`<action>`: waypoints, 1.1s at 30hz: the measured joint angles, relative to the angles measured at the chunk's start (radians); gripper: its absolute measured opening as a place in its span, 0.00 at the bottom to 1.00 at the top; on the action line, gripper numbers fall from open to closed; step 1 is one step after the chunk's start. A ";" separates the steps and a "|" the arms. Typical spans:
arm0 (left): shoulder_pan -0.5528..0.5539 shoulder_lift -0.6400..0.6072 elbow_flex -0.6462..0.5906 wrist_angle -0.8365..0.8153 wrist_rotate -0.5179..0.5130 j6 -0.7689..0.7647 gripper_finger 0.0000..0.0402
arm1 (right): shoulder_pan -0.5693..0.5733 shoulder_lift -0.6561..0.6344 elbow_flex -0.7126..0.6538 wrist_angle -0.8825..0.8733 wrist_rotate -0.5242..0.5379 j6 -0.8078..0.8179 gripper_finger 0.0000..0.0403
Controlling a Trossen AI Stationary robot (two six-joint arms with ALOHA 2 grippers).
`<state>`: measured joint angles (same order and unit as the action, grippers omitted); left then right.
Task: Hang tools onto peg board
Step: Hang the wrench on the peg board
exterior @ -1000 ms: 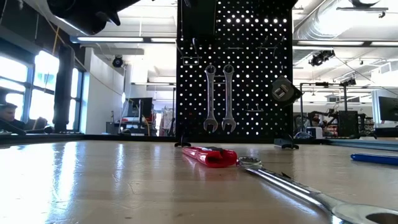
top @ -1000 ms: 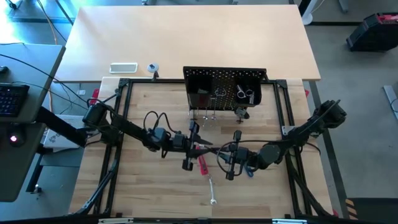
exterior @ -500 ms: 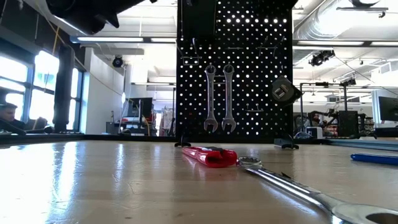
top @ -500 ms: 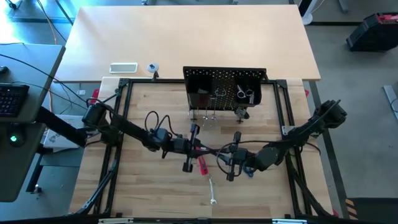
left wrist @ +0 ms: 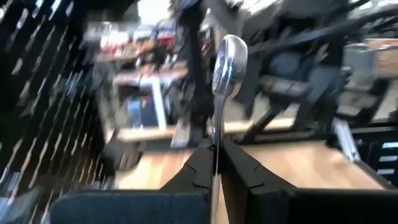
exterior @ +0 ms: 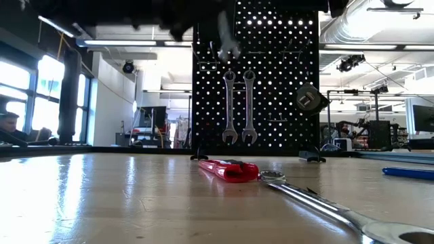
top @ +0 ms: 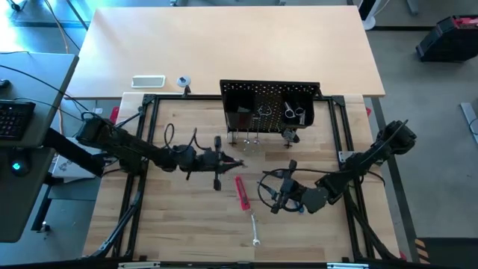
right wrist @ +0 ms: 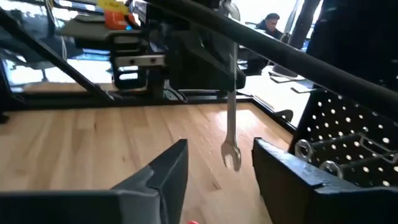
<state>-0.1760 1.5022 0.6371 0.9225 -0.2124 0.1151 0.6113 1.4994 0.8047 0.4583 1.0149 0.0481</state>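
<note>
Left gripper [left wrist: 214, 163] clamped on a silver wrench [left wrist: 227, 59], lifted off table. Right gripper [right wrist: 219, 171] spread apart, holding nothing.

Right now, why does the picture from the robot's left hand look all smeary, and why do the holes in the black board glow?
Left wrist view: the room behind streaks with motion blur, while the silver wrench pinched in the left gripper stays fairly sharp. Low view: bright room light shines through the peg board holes, so they glow; a blurred dark arm smears across the top.
</note>
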 joint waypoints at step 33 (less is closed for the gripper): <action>0.303 -0.042 -0.031 -0.296 0.303 -0.061 0.00 | 0.010 0.000 0.000 -0.081 0.014 0.083 0.46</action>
<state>0.1268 1.4605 0.6058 0.6264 0.0902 0.0539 0.6216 1.4989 0.8047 0.3775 1.0290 0.1314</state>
